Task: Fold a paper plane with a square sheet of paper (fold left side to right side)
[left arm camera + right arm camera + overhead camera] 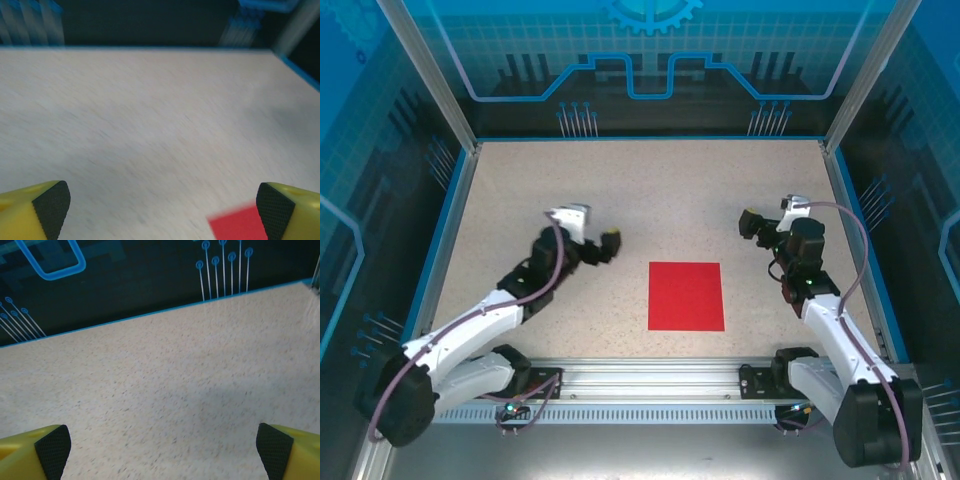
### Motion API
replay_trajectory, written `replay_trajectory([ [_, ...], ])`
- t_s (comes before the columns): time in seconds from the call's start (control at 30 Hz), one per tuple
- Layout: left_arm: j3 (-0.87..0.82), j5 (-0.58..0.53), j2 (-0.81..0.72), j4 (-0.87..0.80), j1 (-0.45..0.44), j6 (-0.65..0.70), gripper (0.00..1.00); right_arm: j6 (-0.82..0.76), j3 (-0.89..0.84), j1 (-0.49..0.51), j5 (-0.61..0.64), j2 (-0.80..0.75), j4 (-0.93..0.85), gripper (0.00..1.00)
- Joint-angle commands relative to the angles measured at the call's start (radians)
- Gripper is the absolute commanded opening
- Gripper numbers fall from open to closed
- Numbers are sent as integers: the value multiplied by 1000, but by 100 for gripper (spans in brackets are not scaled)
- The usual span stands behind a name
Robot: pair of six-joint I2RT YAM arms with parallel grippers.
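Hovering my left pincer at ten o'clock of the square sheet of paper, flat on the counter, right pincer at one o'clock, both wide open and empty, flanking it for the left-edge fold

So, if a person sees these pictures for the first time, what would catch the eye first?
First the flat, bright red square sheet of paper, lying unfolded on the speckled beige table, towards the near edge and right of centre. Then the two arms either side of it: the left gripper and the right gripper both stand open, apart from the sheet.
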Motion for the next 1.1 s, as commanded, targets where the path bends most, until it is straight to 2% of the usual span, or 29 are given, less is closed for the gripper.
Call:
replay_trajectory([
  [0.0,101,-105,136,-233,-169,-95,99,76,55,33,0,-26,-183,99],
  [0.13,347,-123,408,-388,-352,-86,99,58,78,51,7,-30,-228,99],
  [0.23,493,-105,568,-425,-418,-103,99,62,70,55,21,-38,-235,99],
  [0.33,607,-11,702,-453,-432,-126,99,52,72,59,33,-38,-246,99],
  [0.6,844,-5,936,-669,-426,-132,99,27,85,60,34,-44,-261,99],
  [1.07,883,26,1066,-741,-359,-106,99,21,88,60,21,-42,-263,99],
])
